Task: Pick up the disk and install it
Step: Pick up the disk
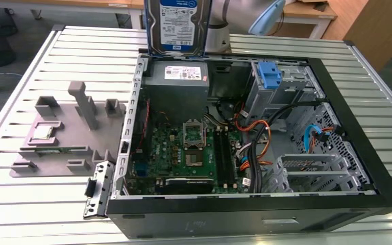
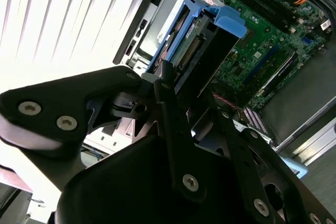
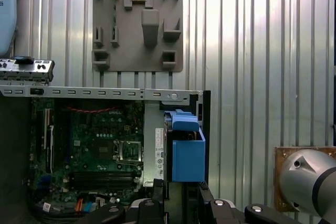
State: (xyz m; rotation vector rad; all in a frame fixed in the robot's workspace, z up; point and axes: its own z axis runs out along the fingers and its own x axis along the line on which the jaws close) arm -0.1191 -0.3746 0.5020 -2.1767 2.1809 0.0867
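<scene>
Claw (image 3: 180, 184) holds disk (image 1: 177, 25) above open case (image 1: 250, 213).

Soft, even light filled the exterior view, and the ribbed metal table (image 1: 26, 204) looked pale and bright. The disk (image 1: 177, 25) up high was well lit. Inside the open computer case (image 1: 216, 217) it was darker, with shade by the walls. In the second wrist view the table (image 2: 63, 19) glared nearly white, and the black gripper (image 2: 189, 95) looked very dark. In the first wrist view shiny stripes ran along the table (image 3: 252, 51).
</scene>
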